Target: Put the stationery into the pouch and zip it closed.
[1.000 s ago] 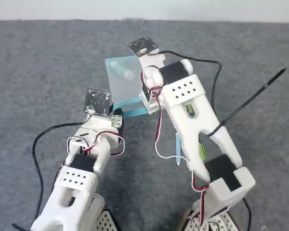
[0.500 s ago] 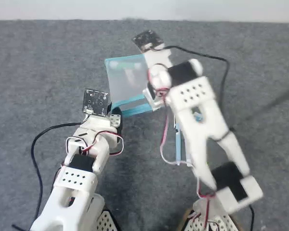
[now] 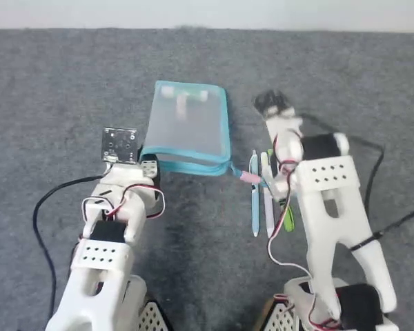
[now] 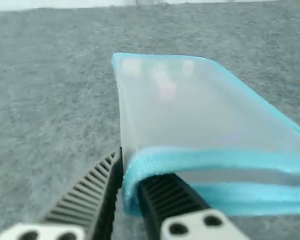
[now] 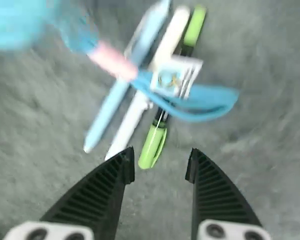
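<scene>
The translucent pouch (image 3: 186, 127) with teal edging lies flat on the grey carpet, its zipper edge toward the arms. My left gripper (image 3: 152, 167) is shut on the pouch's near left corner; in the left wrist view the jaws (image 4: 129, 170) pinch the teal band of the pouch (image 4: 190, 115). A pink zipper pull (image 3: 249, 177) and a teal strap (image 5: 200, 97) trail off the right corner. A blue pen (image 3: 254, 196), a white pen (image 3: 265, 193) and a green pen (image 3: 288, 215) lie side by side just right of the pouch. My right gripper (image 5: 157, 160) hangs open above the pens, holding nothing.
Grey carpet covers the whole table, with bare room to the left, right and beyond the pouch. Loose cables run from both arms near their bases (image 3: 290, 314). A white wall edge runs along the far side.
The right arm has let go of the pouch and swung back to the right, over the pens. The pouch has turned a little clockwise. The left arm shifted slightly left.
</scene>
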`<state>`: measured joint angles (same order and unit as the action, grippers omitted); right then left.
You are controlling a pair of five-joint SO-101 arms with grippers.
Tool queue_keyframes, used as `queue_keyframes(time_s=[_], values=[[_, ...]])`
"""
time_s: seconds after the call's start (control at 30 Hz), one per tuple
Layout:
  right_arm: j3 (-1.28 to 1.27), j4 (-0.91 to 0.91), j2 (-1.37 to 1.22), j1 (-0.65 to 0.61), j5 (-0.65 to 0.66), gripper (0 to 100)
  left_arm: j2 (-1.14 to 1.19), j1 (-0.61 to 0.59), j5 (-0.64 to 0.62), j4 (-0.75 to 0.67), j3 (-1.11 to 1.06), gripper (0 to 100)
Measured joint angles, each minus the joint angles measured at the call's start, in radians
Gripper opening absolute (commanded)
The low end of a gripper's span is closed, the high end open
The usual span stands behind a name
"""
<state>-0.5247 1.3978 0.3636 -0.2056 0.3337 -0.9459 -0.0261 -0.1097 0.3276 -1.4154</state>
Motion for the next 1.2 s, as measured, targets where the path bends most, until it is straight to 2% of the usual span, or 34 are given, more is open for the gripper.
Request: queue_keyframes(time_s=[0.17, 0.6, 0.73, 0.93, 1.13, 1.2], values=[[-0.219, -0.126, 0.0, 0.017, 0.02, 17.7, 0.0, -0.015, 0.0, 0.0, 0.0, 1], [-0.454, -0.391, 0.0, 0.015, 0.025, 17.6, 0.0, -0.015, 0.0, 0.0, 0.0, 1], [-0.471, -0.416, 0.002, 0.014, 0.025, 15.7, 0.0, -0.015, 0.0, 0.0, 0.0, 1], [-0.471, -0.422, 0.002, 0.017, 0.025, 1.3, 0.0, -0.015, 0.0, 0.0, 0.0, 1], [-0.471, -0.428, 0.003, 0.021, 0.023, 1.7, 0.0, -0.015, 0.0, 0.0, 0.0, 1], [-0.471, -0.428, 0.003, 0.021, 0.021, 5.6, 0.0, -0.015, 0.0, 0.0, 0.0, 1]])
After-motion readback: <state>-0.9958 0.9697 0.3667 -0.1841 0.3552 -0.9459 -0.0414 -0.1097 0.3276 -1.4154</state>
